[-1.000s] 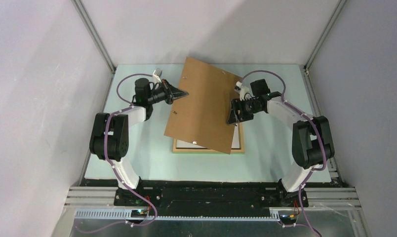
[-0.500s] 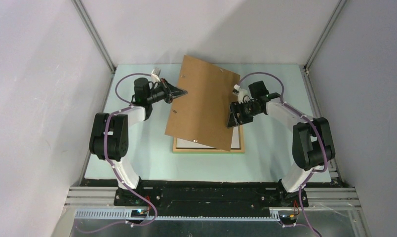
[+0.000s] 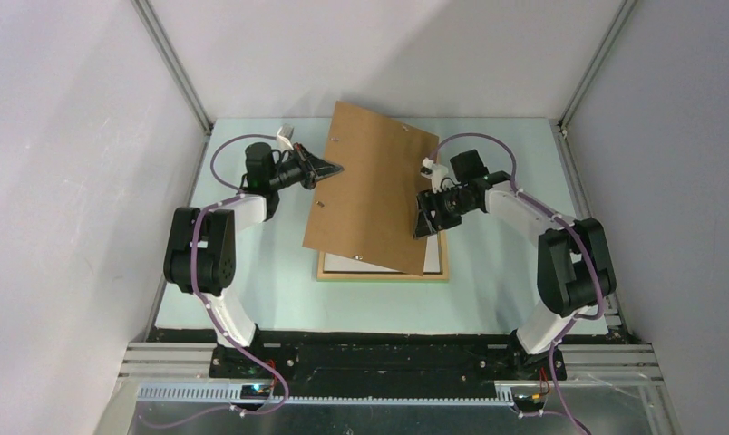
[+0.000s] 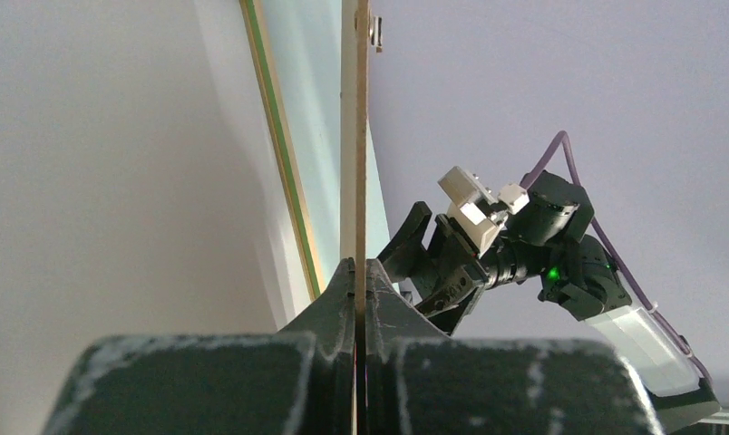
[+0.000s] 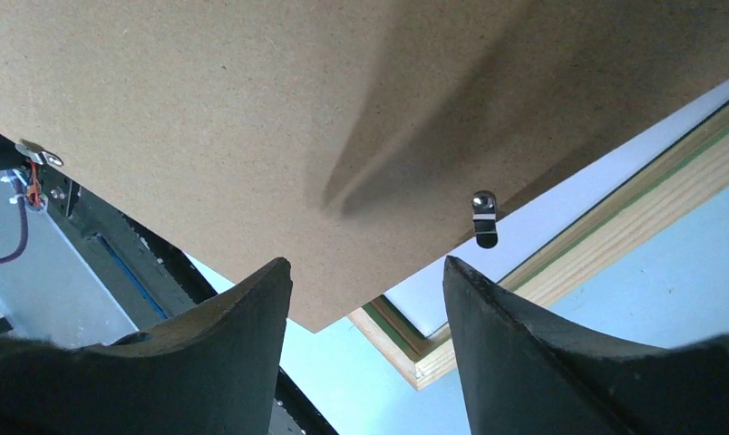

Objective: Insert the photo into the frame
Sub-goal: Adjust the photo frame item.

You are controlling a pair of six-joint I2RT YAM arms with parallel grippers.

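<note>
My left gripper is shut on the left edge of a brown backing board and holds it tilted above the table. The left wrist view shows the board edge-on, clamped between my left gripper's fingers. Under it the frame lies flat with its pale wood side up. The photo sits inside it, white back showing, mostly hidden by the board. My right gripper is open at the board's right edge. In the right wrist view the gripper frames the board's corner, the frame corner and the photo.
Small metal clips stick out of the board's face. The pale green tabletop is bounded by grey walls and a black rail at the near edge. In the left wrist view the right arm hangs just beyond the board.
The board and my left gripper have drifted slightly left and back. My right gripper has edged left, closer to the board's right edge. Neither set of jaws has changed.
</note>
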